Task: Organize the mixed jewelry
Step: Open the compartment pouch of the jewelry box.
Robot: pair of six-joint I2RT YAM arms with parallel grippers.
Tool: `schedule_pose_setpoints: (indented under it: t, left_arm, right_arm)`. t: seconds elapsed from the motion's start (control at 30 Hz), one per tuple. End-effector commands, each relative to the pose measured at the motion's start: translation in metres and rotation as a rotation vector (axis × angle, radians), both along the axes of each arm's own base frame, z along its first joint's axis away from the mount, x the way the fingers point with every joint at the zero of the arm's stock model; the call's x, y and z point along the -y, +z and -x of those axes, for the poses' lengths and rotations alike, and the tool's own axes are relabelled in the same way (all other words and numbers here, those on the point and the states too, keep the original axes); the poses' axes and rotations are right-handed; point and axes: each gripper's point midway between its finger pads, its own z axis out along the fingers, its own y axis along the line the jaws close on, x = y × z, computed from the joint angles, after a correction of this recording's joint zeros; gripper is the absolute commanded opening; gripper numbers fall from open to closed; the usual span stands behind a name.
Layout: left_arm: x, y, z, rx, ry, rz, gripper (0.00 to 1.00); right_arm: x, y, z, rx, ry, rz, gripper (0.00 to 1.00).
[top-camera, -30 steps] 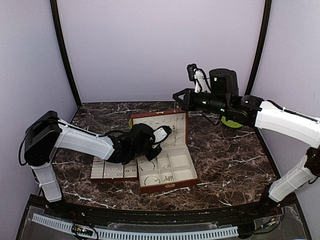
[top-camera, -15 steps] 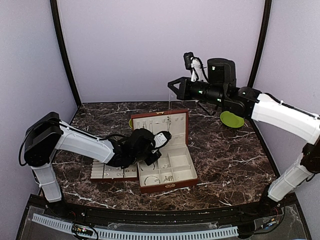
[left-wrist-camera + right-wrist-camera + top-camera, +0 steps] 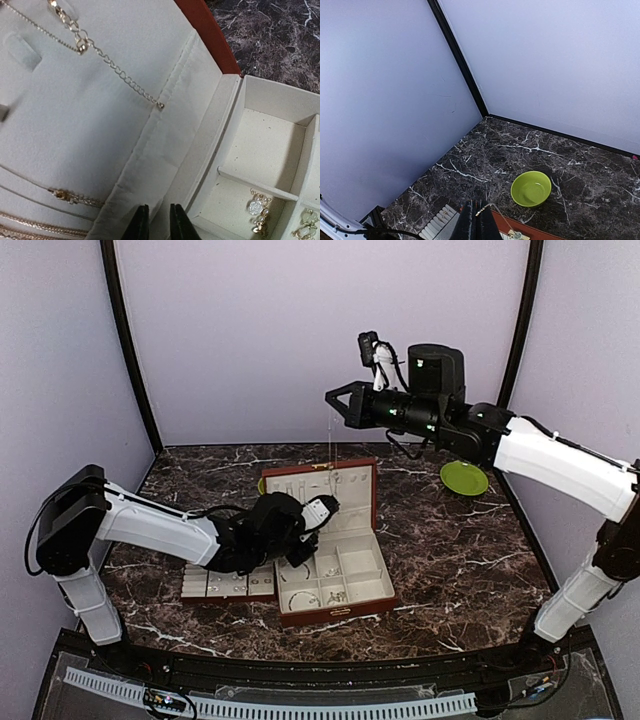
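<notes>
The red-brown box [image 3: 340, 615] stands open with its cream lid [image 3: 350, 485] upright. My right gripper [image 3: 332, 400] is raised high above the lid and shut on a fine chain [image 3: 330, 440] that hangs down to the lid. In the right wrist view its shut fingers [image 3: 476, 220] pinch the chain [image 3: 492, 207]. My left gripper [image 3: 320, 508] is at the lid's base. In the left wrist view its fingertips [image 3: 141, 222] stand narrowly apart, empty in front of the lid's pocket fabric [image 3: 165, 165]. Chains [image 3: 125, 80] lie on the lining and small earrings [image 3: 257, 210] sit in a compartment.
A cream ring tray [image 3: 228, 582] lies left of the box and shows in the right wrist view [image 3: 440, 220]. A lime-green plate [image 3: 464, 478] sits at the back right. A lime-green bowl [image 3: 531, 188] stands behind the lid. Purple walls enclose the marble table [image 3: 460, 560].
My right gripper has risen and moved left, drawing the chain up taut above the lid. My left gripper has stayed almost still at the lid's base.
</notes>
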Motion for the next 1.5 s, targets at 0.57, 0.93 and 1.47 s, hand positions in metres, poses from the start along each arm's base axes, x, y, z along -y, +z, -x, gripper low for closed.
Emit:
schedule_pose_setpoints:
  t: [0.57, 0.93, 1.47]
  left_arm:
    - [-0.018, 0.032, -0.006, 0.105, 0.067, 0.016, 0.31]
    - [-0.028, 0.039, -0.003, 0.113, 0.093, 0.054, 0.38]
    - [-0.029, 0.067, -0.010, 0.222, 0.093, 0.064, 0.46]
  right_arm:
    - [-0.019, -0.020, -0.010, 0.015, 0.045, -0.007, 0.00]
    - [-0.021, -0.051, -0.008, -0.030, 0.056, 0.022, 0.00]
    - [-0.023, -0.059, -0.014, -0.042, 0.034, 0.032, 0.00]
